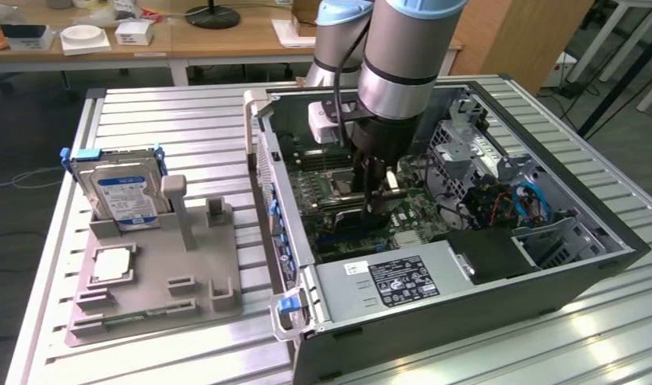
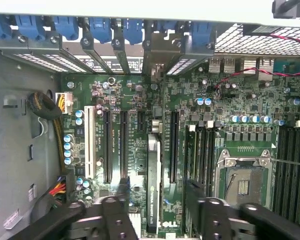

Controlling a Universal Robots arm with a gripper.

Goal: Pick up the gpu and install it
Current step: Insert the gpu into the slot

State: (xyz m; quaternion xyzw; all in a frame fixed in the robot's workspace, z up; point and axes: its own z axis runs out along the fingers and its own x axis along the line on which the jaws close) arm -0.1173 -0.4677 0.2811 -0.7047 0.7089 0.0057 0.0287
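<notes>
The gpu (image 2: 153, 190) is a thin dark card seen edge-on, standing upright in a motherboard slot. Its pale metal bracket (image 2: 154, 60) reaches the case's rear slot openings under the blue clips. My gripper (image 2: 157, 189) is open just above it, one dark finger (image 2: 121, 187) on each side of the card and clear of it. In the exterior view the arm reaches down into the open computer case (image 1: 588, 269), with the gripper (image 1: 374, 204) low over the green motherboard (image 1: 417, 220).
Empty expansion slots (image 2: 107, 145) lie beside the card, and the open processor socket (image 2: 245, 182) is on its other side. A grey fixture (image 1: 155, 301) at the exterior view's left holds the hard drive (image 1: 126, 196) and a processor chip (image 1: 111, 265). The power supply (image 1: 395, 281) fills the case's near end.
</notes>
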